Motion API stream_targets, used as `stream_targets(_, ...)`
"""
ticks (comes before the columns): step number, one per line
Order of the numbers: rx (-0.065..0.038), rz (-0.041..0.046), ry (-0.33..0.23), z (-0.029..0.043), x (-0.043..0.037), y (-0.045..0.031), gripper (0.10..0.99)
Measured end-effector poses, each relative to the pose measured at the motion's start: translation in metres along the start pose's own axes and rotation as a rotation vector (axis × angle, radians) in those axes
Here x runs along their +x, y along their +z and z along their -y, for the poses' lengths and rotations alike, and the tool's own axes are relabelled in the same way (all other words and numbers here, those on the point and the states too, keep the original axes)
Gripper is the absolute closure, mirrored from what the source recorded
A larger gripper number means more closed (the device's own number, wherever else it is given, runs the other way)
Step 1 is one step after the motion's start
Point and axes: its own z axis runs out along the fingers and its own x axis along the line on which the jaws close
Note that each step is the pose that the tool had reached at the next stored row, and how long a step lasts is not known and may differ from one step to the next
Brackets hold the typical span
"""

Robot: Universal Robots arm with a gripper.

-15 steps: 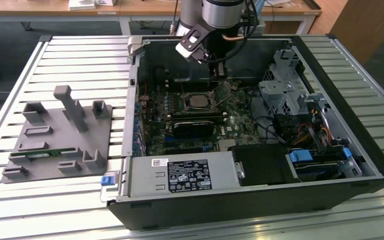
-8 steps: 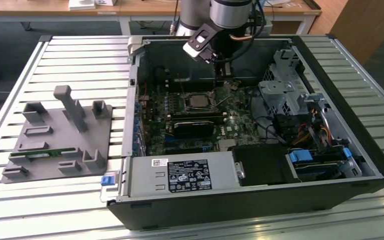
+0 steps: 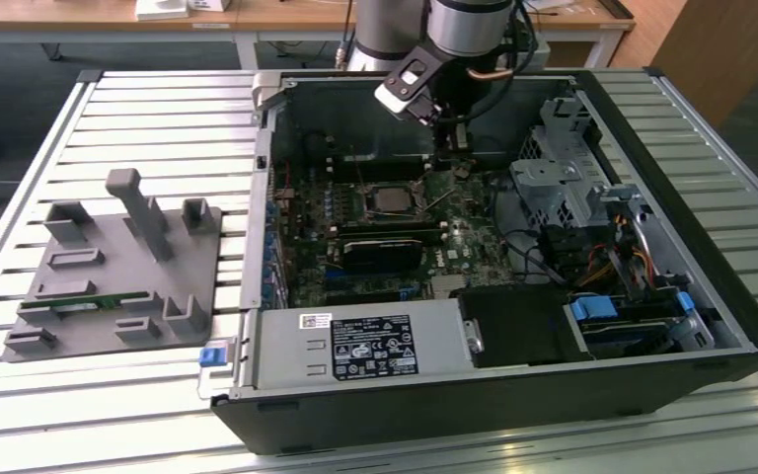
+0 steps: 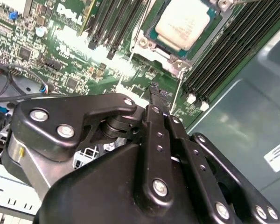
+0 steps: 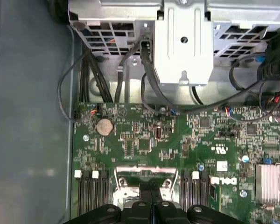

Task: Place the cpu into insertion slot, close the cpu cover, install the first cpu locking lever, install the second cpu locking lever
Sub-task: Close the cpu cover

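1. The claw has its two black fingers pressed together with nothing visible between them. It hangs just beside the socket's edge.
2. The cpu lies flat in the insertion slot, near the middle of the exterior view, pale metal top up.
3. The cpu cover is not latched; whether it stands open or lies down I cannot tell.
4. The chip looks light, stiff and fragile underneath, so it is best held by its edges.

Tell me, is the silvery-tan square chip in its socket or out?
In. The silvery-tan square cpu lies flat within the silver-rimmed insertion slot on the green board, in the second wrist view.
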Motion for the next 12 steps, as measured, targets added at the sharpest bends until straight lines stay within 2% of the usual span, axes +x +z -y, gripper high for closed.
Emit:
stream_targets(4,0.001,0.0000,-0.001,-0.0069,0.0000,0.0008,0.980)
stream_targets(12,0.005,0.0006,-0.005,-0.0156,0.0005,0.0022,0.980)
